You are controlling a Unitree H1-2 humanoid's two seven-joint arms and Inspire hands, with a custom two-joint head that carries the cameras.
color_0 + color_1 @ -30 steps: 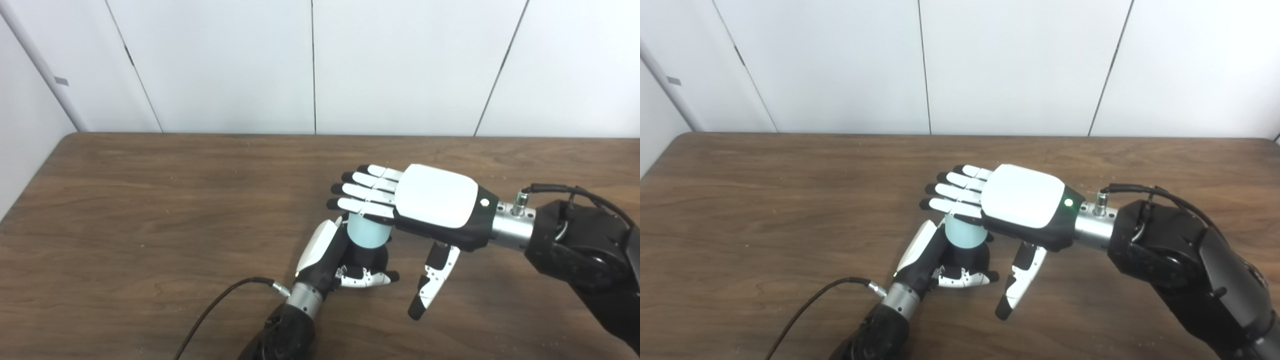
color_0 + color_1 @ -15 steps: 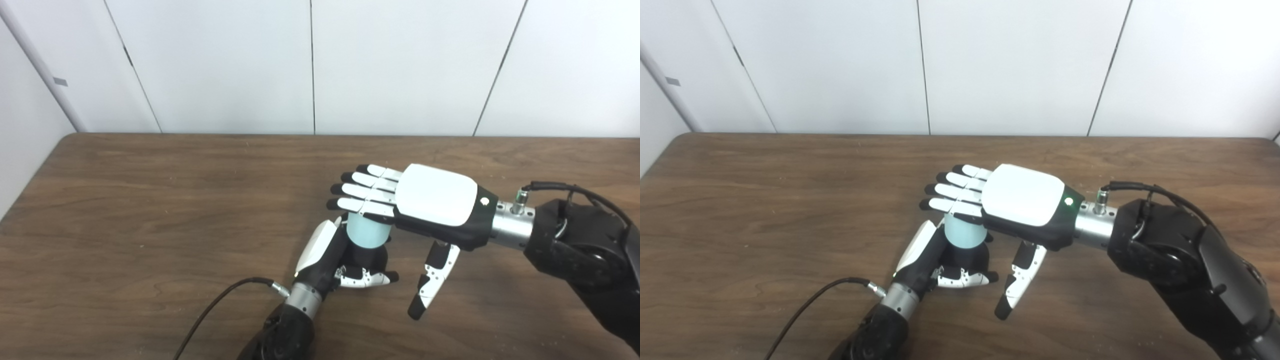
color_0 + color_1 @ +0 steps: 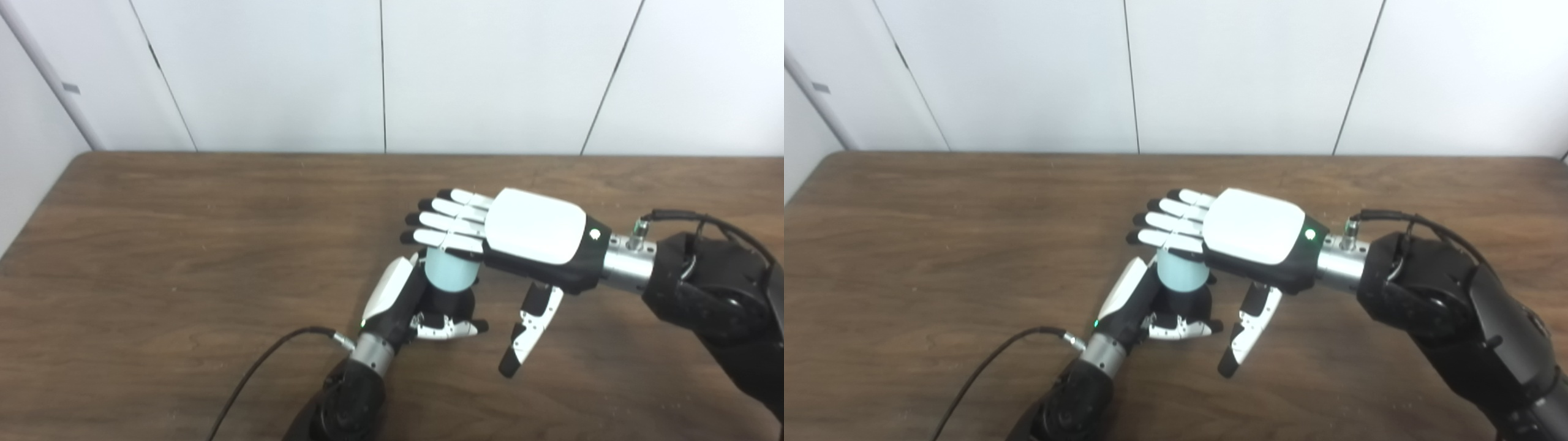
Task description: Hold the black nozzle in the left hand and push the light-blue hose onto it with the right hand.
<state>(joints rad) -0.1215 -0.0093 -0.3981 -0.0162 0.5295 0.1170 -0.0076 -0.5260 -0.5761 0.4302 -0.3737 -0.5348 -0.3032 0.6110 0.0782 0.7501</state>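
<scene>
My left hand (image 3: 401, 303) grips the black nozzle (image 3: 450, 304); my flat, open right hand (image 3: 520, 236) should press the light-blue hose (image 3: 449, 274) straight down.

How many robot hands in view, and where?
2. Left hand low at table center, shut on the black nozzle; right hand flat over the light-blue hose.

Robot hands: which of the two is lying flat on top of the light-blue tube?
The right hand, fingers stretched flat over the light-blue hose. The left hand instead curls around the black nozzle below.
</scene>
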